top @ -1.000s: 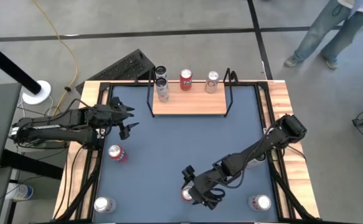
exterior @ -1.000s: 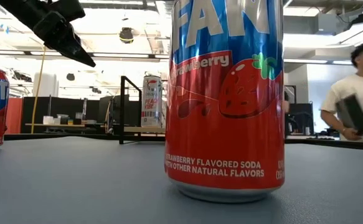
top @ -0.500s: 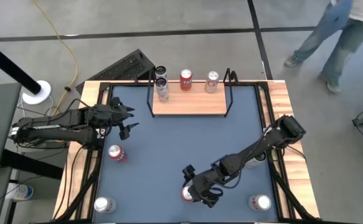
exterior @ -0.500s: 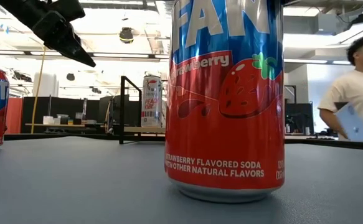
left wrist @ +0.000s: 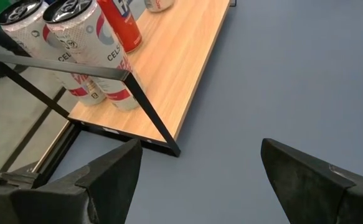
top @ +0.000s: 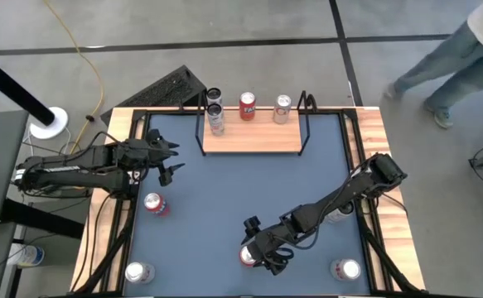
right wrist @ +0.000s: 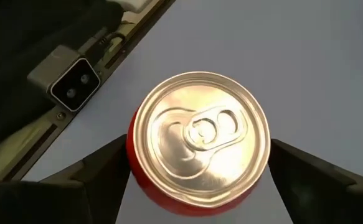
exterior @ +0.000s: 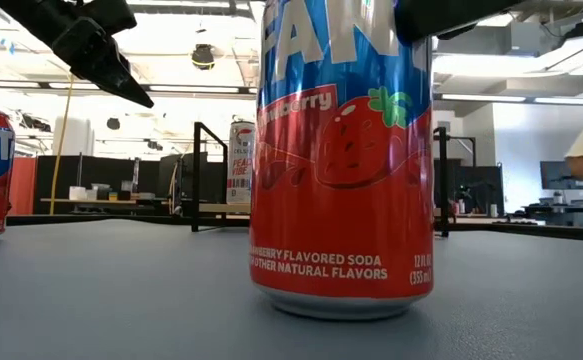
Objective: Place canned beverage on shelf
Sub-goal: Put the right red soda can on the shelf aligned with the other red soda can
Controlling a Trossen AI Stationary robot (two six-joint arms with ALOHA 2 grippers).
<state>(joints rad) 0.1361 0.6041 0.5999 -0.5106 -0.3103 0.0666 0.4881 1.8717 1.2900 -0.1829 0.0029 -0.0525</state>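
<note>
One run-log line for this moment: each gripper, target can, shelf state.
right gripper: open, straddling upright red strawberry soda can | left gripper: open, waiting near light-wood wire-frame shelf | shelf: four cans

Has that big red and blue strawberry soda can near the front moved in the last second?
Yes. The red and blue strawberry soda can has shifted slightly leftward, toward the black wire shelf post, in the low view.

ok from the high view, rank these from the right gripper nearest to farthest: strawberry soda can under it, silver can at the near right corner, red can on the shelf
1. Strawberry soda can, directly under the right gripper.
2. Silver can, near right corner.
3. Red can, on the shelf at the far edge.
</note>
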